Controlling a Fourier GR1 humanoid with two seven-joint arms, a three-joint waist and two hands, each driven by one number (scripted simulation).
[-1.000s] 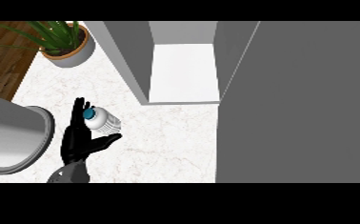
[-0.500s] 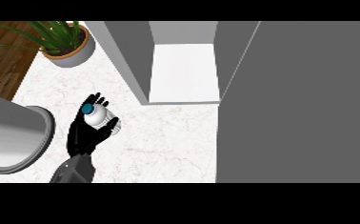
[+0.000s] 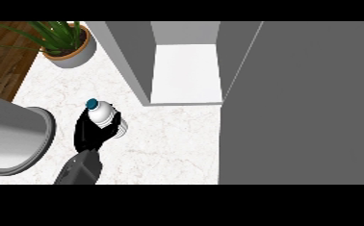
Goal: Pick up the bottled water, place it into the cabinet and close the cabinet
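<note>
Head view: the counter (image 3: 177,138) is pale marble, with a strip of wood floor (image 3: 14,61) showing at upper left; a potted plant (image 3: 64,44) stands at the far left corner, and a grey cylinder sits at the left edge; the cabinet (image 3: 185,71) stands open, its white shelf bare, its grey door (image 3: 292,105) filling the right side; the left hand (image 3: 91,132) curls round the bottle (image 3: 105,117), blue cap up, left of the cabinet.

A home kitchen: marble counter (image 3: 171,138), open cabinet (image 3: 186,71), potted plant (image 3: 65,44).
</note>
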